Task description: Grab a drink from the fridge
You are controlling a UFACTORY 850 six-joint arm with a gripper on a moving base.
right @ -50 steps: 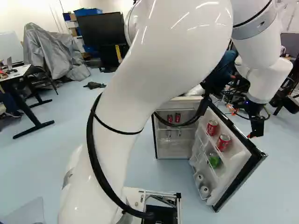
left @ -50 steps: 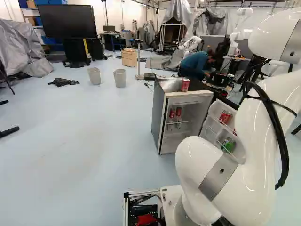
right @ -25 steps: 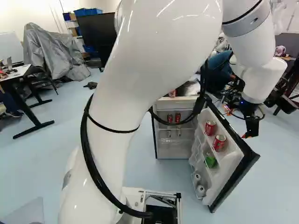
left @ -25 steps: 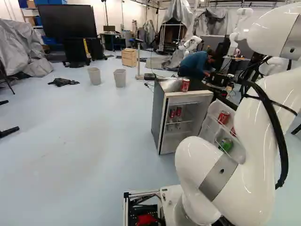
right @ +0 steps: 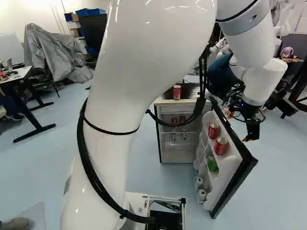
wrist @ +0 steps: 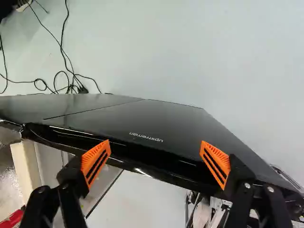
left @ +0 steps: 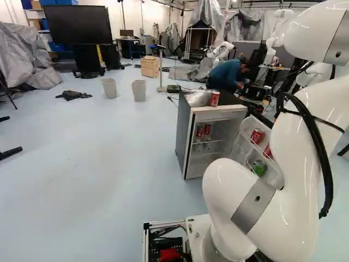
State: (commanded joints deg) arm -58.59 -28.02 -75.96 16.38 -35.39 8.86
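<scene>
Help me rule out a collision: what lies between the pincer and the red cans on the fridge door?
The open fridge door itself: in the right base view, its panel stands between the red cans and the pincer.

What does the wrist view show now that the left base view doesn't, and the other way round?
Only the wrist view shows the open jaws, their orange pads spread apart, and the black outer face of the fridge door.

Only the left base view shows the drinks on the door's shelves, including a red can and a green can, plus two waste bins and a large black screen.

Both show part of the fridge and its door, and apparently the red can on top, cut off in the wrist view.
</scene>
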